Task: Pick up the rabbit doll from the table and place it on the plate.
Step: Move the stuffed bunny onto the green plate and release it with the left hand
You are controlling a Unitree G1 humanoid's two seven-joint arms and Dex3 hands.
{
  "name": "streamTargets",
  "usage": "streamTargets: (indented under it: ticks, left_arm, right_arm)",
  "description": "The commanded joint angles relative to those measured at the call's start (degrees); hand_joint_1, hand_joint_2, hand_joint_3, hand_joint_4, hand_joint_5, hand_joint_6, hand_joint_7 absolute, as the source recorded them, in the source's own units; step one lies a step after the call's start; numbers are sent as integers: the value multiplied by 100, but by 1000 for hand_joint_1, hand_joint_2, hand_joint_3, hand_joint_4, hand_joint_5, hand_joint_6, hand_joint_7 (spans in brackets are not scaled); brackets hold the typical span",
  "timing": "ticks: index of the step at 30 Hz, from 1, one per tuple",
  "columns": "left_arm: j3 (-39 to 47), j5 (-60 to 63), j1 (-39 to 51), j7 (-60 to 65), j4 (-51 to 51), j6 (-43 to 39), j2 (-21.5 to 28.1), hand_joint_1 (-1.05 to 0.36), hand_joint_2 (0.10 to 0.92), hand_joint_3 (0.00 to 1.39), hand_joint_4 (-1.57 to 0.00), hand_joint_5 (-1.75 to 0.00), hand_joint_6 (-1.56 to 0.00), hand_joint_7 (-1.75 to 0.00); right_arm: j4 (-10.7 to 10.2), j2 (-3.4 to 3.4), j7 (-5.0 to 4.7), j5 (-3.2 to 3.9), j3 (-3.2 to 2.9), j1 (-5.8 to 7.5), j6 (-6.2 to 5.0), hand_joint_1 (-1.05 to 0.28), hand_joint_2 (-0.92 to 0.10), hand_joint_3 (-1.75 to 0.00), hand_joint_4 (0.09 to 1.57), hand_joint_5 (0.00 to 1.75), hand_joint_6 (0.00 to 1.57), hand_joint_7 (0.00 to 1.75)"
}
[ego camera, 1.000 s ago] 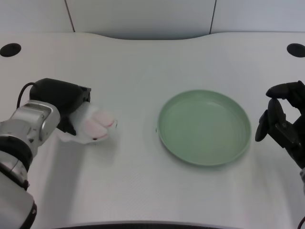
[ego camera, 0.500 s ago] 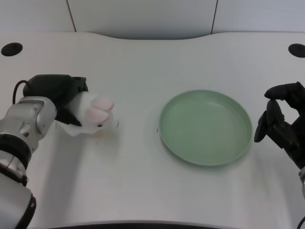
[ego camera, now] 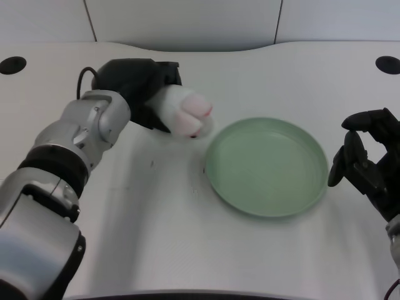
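Robot hand [ego camera: 139, 87] L | gripping rabbit doll [ego camera: 185, 112] | raised, just left of plate [ego camera: 267, 166]

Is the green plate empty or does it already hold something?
Empty: the plate shows only bare green; the left hand holds the rabbit doll beside it.

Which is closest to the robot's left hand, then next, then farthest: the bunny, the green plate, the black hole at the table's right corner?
1. Rabbit doll, held in the left hand.
2. Green plate, to its right.
3. Black hole, far right corner.
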Motion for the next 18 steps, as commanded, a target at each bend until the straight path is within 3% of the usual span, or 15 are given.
streamTargets:
  ticks: [1, 2, 3, 7, 9, 13, 17, 18]
  left_arm:
    - [-58, 31, -225, 26, -34, -43, -198, -230, 626, 617, -759, -1684, -699, -1714]
    - [-45, 4, -238, -19, -29, -42, -288, -238, 526, 807, -755, -1707, -699, -1730]
    - [-35, -21, -252, -50, -21, -31, -395, -245, 471, 906, -758, -1726, -703, -1738]
    - [-55, -30, -272, -55, 44, 25, -796, -321, 400, 1120, -925, -1745, -776, -1746]
    - [-73, -6, -275, -35, 73, 43, -903, -345, 386, 1140, -916, -1746, -773, -1746]
    - [-74, -21, -261, -2, 159, 47, -1248, -367, 348, 1198, -949, -1746, -785, -1746]
    - [-64, -21, -280, -14, 222, 140, -1446, -380, 396, 1135, -958, -1746, -776, -1746]
    - [-77, -8, -282, 0, 245, 194, -1535, -379, 400, 1136, -959, -1746, -777, -1746]
  right_arm:
    - [-75, -18, 33, -16, 32, 93, -156, -214, -912, -838, 977, 1746, 420, 1746]
    - [-91, -16, 18, -38, 53, 118, -177, -219, -908, -839, 992, 1746, 428, 1746]
    - [-87, -20, 32, -53, 70, 144, -226, -225, -904, -836, 1000, 1746, 433, 1746]
    - [-102, -20, 20, -103, 113, 203, -321, -208, -906, -846, 1019, 1746, 451, 1746]
    - [-94, -17, 35, -107, 119, 215, -362, -199, -910, -854, 1024, 1746, 454, 1746]
    - [-174, 4, -15, -108, 132, 242, -268, -193, -910, -864, 1025, 1746, 449, 1746]
    - [-91, 9, 65, -88, 130, 230, -396, -188, -893, -887, 1045, 1746, 459, 1746]
    - [-140, 24, 39, -102, 146, 247, -369, -187, -889, -895, 1052, 1746, 463, 1746]
